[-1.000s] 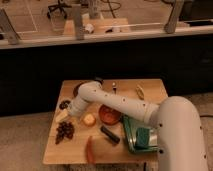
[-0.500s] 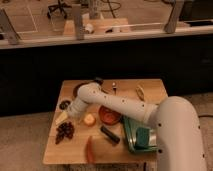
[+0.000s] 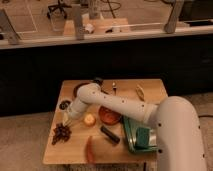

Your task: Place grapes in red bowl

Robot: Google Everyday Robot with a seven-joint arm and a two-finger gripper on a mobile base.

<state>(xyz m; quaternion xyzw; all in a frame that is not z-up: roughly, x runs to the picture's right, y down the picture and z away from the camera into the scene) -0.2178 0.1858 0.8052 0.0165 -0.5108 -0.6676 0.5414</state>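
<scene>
Behind a dark counter front spanning the upper half of the frame a lit floor shows, and below it stands a wooden table (image 3: 70, 151) crowded with props. From the single camera view, the white arm reaches from the lower right over the table and bends down toward the left side. There the gripper (image 3: 68, 120) hangs just above the grapes (image 3: 61, 133); whether it is apart or closed I cannot tell. The grapes lie on the wood at centre left, a lumpy dark purple-brown cluster. The red bowl (image 3: 107, 114) sits near the frame's centre, partly hidden by the arm, with a small yellow round thing (image 3: 89, 119) between it and the grapes. By my reckoning nothing is done yet: grasp, carry and drop all remain.
</scene>
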